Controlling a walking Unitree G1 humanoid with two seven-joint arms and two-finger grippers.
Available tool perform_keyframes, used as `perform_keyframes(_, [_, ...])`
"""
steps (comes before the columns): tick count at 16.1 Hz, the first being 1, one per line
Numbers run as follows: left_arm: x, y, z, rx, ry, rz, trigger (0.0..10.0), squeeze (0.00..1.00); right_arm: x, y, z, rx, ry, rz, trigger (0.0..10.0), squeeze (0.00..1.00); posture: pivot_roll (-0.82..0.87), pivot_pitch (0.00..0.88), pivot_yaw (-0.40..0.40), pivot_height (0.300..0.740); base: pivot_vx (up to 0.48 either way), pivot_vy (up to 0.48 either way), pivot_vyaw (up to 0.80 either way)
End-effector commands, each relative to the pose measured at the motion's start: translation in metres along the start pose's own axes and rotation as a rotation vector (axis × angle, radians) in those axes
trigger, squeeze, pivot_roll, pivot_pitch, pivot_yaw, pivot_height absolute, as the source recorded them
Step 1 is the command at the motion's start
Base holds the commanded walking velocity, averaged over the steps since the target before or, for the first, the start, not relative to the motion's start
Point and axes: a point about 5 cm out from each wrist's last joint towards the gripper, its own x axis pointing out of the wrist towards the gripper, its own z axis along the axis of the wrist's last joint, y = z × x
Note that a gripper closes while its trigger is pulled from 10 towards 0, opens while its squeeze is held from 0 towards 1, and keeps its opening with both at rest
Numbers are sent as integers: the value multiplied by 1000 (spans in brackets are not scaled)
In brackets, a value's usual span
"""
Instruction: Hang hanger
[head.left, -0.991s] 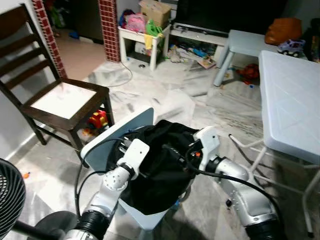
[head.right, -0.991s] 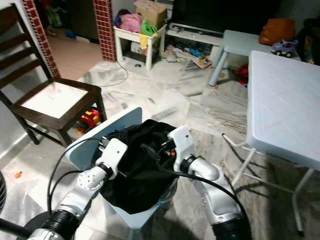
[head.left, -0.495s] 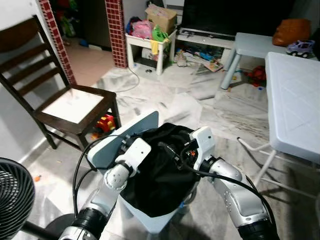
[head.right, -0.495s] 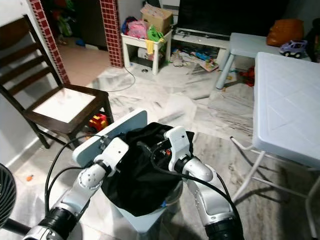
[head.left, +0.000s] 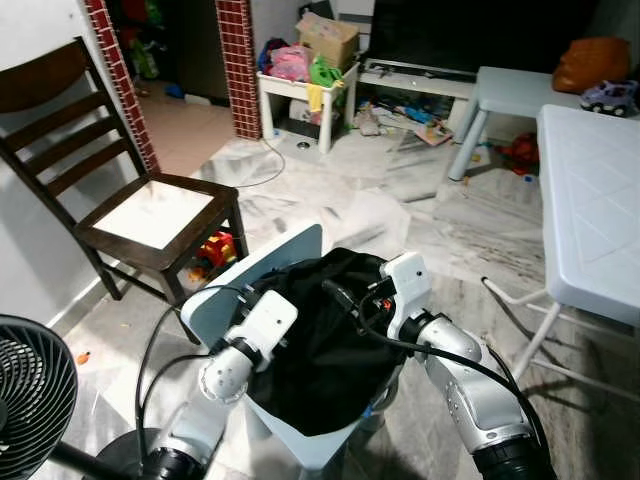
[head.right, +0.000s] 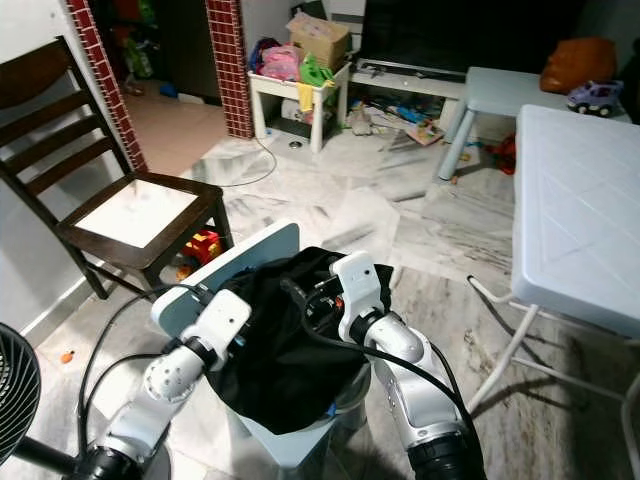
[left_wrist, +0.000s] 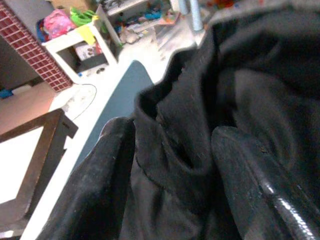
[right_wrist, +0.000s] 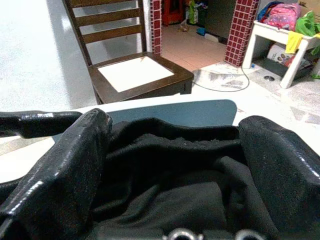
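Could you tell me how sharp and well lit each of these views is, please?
Left and right eye views: unevenly lit and fairly sharp, with the black garment reading as a dark mass with few folds. Left wrist view: soft, its near fingers blurred. Right wrist view: fingers blurred with glints, the wooden chair behind them sharper.
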Motion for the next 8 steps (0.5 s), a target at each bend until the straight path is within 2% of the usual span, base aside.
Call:
perform_keyframes(1, [-4, 8, 9, -59, -32, 56, 10000, 1000, 2, -2, 5, -24, -15, 3, 10000, 0, 30, 0, -11, 740, 0, 0, 0])
perform_keyframes(2, [-13, 16, 12, -136, -60, 143, 10000, 1000, 2, -2, 5, -23, -14, 5, 10000, 0, 38, 0, -16, 740, 0, 0, 0])
perform_keyframes(3, [-20, 23, 13, -171, -82, 216, 10000, 1000, 2, -2, 4, -24, -11, 7, 10000, 0, 40, 0, -18, 740, 0, 0, 0])
perform_keyframes(6, [-41, 39, 13, -209, -137, 377, 10000, 1000, 2, -1, 2, -25, -6, 16, 10000, 0, 40, 0, -18, 740, 0, 0, 0])
perform_keyframes(8, [-51, 42, 10, -258, -124, 438, 10000, 1000, 3, 0, 2, -27, -7, 19, 10000, 0, 53, 0, -25, 740, 0, 0, 0])
